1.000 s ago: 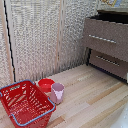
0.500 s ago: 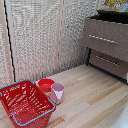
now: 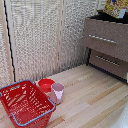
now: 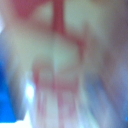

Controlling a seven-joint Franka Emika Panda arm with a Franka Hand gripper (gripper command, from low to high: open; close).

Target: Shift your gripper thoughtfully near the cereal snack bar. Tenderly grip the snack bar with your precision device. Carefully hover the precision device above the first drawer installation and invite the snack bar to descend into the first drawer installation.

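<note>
The cereal snack bar (image 3: 114,7), a yellow-orange pack with multicoloured print, stands upright at the upper right of the exterior view. It is over the open, dark first drawer installation (image 3: 101,18) of the brown dresser. The gripper body is out of the exterior view, above the frame. The wrist view is heavily blurred. A red-and-pale printed surface (image 4: 60,65) fills it at very close range, and one blue fingertip (image 4: 7,85) shows at its edge. The gripper appears shut on the pack.
One lower brown drawer with a silver bar handle sits under the open one. A red wire basket (image 3: 25,102), a red bowl (image 3: 46,84) and a pink cup (image 3: 57,93) stand on the wooden floor by the slatted wall (image 3: 40,40).
</note>
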